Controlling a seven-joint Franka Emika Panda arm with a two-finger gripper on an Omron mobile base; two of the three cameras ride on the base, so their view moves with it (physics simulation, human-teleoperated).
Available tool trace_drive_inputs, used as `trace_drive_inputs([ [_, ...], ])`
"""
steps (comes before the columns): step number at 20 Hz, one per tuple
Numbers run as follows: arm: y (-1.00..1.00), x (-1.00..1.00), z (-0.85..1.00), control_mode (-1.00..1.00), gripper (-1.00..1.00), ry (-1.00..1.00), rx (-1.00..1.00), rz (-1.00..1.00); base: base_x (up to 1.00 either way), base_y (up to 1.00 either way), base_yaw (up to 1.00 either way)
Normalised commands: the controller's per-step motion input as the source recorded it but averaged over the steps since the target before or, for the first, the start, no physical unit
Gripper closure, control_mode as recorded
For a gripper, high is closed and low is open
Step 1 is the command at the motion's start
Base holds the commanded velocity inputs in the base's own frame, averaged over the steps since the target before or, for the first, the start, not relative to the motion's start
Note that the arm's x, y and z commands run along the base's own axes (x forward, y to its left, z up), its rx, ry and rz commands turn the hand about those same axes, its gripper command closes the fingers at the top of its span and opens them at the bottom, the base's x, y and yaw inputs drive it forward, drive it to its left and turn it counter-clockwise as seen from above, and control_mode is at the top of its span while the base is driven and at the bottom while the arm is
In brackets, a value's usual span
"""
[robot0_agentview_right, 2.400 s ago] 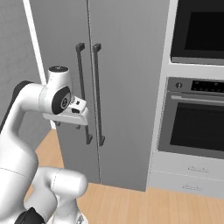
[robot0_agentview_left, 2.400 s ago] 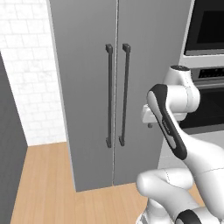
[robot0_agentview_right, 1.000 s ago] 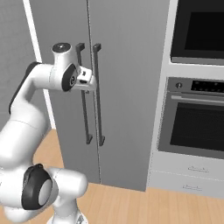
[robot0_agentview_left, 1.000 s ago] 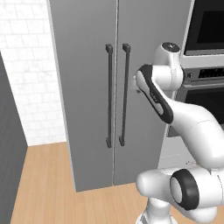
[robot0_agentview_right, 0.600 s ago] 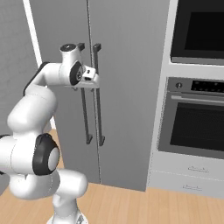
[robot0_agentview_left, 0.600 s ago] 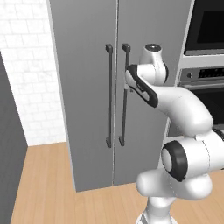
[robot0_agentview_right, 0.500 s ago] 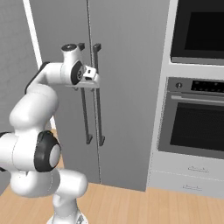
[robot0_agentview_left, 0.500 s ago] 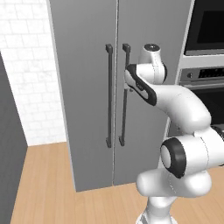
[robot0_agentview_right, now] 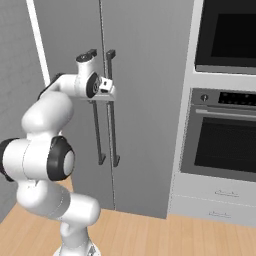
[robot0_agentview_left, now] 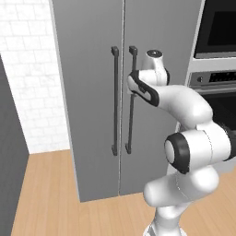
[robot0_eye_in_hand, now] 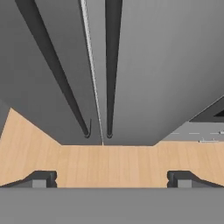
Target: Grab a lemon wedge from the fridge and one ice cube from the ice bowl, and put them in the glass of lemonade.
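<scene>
Fridge point(robot0_agentview_left: 92, 92) standing dead ahead, both doors shut, flat matte grey panels, thin seam running down the middle. Two long black bar handles point(robot0_agentview_left: 115, 99) hanging vertical either side of that seam, round-section, ends bent into the door faces. Claw point(robot0_agentview_right: 106, 88) sitting up near the top of the right-hand handle point(robot0_agentview_right: 112, 105), close to the door face; whether it is touching the bar, can't tell. Claw point(robot0_eye_in_hand: 112, 178) is spread wide, nothing between the tips, two small dark fingertips point(robot0_eye_in_hand: 41, 178) showing well apart in the hand view, looking down along both handles to the wooden floor point(robot0_eye_in_hand: 109, 162).

Black-fronted oven column point(robot0_agentview_right: 222, 125) butting against the fridge's right edge, white drawer fronts below it. White brick-tile wall point(robot0_agentview_left: 27, 83) left of the fridge, dark grey panel cutting in at far left. Open plank floor in front of the doors. Fridge top is cropped off; interior hidden behind the shut doors.
</scene>
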Motion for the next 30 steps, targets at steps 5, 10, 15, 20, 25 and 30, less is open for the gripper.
trace_drive_inputs([
  [5, 0.0, 0.49, -0.09, -1.0, -1.0, -0.04, 0.0, 0.0, 0.0, 0.0, 0.0],
  [10, -0.11, 0.62, 0.0, -1.0, -1.0, -0.06, 0.03, 0.0, 0.0, 0.0, 0.0],
  [15, 0.0, 0.49, 0.0, -1.0, -1.0, -0.07, 0.0, 0.0, 0.0, 0.0, 0.0],
  [20, 0.0, 0.66, -0.07, -1.0, -1.0, 0.0, 0.0, 0.0, 0.0, 0.0, 0.0],
  [25, 0.0, 0.45, -0.19, -1.0, -1.0, 0.0, 0.0, 0.0, 0.0, 0.0, 0.0],
  [30, 0.0, 0.38, -0.22, -1.0, -1.0, 0.0, 0.0, 0.0, 0.0, 0.0, 0.0],
])
